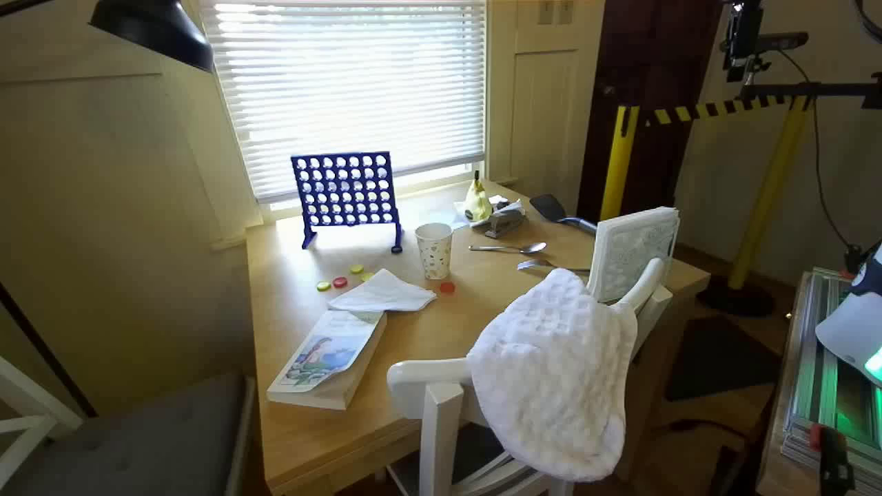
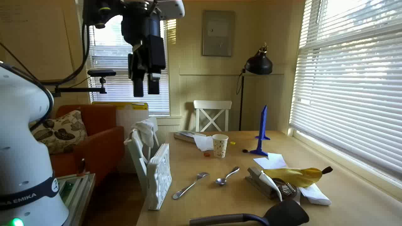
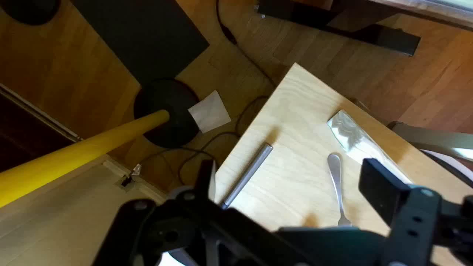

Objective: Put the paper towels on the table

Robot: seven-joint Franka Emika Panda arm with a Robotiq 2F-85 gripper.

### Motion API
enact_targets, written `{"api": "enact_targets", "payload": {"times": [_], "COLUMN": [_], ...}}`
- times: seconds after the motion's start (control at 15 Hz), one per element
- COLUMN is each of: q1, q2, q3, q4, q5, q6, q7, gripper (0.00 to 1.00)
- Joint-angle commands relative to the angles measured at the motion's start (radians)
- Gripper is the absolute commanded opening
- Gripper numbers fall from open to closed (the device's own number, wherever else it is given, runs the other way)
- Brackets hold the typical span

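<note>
The paper towels, a white rectangular stack [image 1: 632, 255], stand upright on edge at the table's side, against the chair back. The stack also shows in an exterior view [image 2: 160, 177]. In the wrist view its shiny edge [image 3: 354, 142] lies at the right, partly covered by a finger. The table [image 1: 462, 331] has a light tan wooden top, seen too in an exterior view [image 2: 201, 201] and the wrist view [image 3: 295, 173]. My gripper [image 2: 146, 91] hangs high above the stack and chair, pointing down. In the wrist view its fingers [image 3: 292, 184] are wide apart with nothing between them.
A white chair [image 1: 441, 427] with a bumpy white cloth [image 1: 551, 386] stands beside the stack. On the table are a fork [image 2: 188, 186], a spoon [image 2: 222, 180], a spatula [image 2: 285, 213], a cup [image 2: 220, 146], a blue grid game [image 1: 344, 189] and a napkin [image 1: 382, 293].
</note>
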Motion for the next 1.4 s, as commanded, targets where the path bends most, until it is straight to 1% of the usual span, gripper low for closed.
{"api": "enact_targets", "payload": {"times": [0.0, 0.07, 0.13, 0.2, 0.47, 0.6, 0.8, 0.93, 1.07, 1.13, 1.2, 1.33], "q1": [0.018, 0.018, 0.041, 0.07, 0.157, 0.177, 0.183, 0.191, 0.202, 0.193, 0.151, 0.15], "q2": [-0.001, -0.001, 0.003, 0.007, 0.036, 0.057, 0.112, 0.165, 0.209, 0.24, 0.181, 0.216], "q3": [-0.012, -0.012, -0.001, -0.003, -0.031, -0.044, -0.086, -0.11, -0.12, -0.111, -0.075, -0.073], "q4": [0.003, 0.003, -0.011, -0.027, -0.112, -0.143, -0.153, -0.141, -0.137, -0.122, -0.153, -0.148], "q5": [-0.009, -0.009, -0.044, -0.032, -0.021, -0.035, -0.034, -0.004, 0.029, 0.031, 0.025, 0.025], "q6": [-0.006, -0.006, -0.003, 0.005, 0.102, 0.152, 0.266, 0.34, 0.383, 0.365, 0.362, 0.367], "q7": [0.009, 0.009, -0.048, -0.087, -0.203, -0.284, -0.451, -0.571, -0.685, -0.717, -0.652, -0.691], "gripper": [1.0, 1.0, 1.0, 1.0, 1.0, 1.0, 1.0, 1.0, 1.0, 1.0, 1.0, 1.0]}}
